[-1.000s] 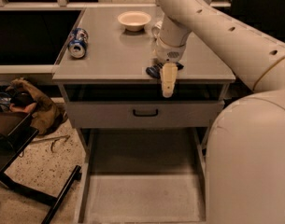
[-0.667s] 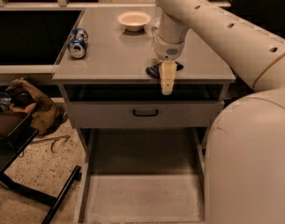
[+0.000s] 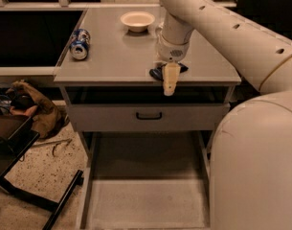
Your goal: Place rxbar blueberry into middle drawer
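The rxbar blueberry (image 3: 156, 74) is a small dark blue bar lying on the grey tabletop (image 3: 112, 56) at its front edge, mostly covered by my gripper. My gripper (image 3: 170, 82) points down right on top of the bar, its cream tip hanging just past the table's front edge. The middle drawer (image 3: 145, 200) is pulled out wide below, with a bare flat grey floor and low side walls. It lies directly beneath the gripper and the bar.
A grey drawer front with a black handle (image 3: 148, 115) is shut under the tabletop. A blue soda can (image 3: 80, 43) lies at the table's left edge and a white bowl (image 3: 137, 20) stands at the back. Brown cloth (image 3: 35, 110) and a black stand (image 3: 26, 186) are on the floor at left.
The arm has leaned very slightly to the left. The gripper stays over the bar at the table's front edge.
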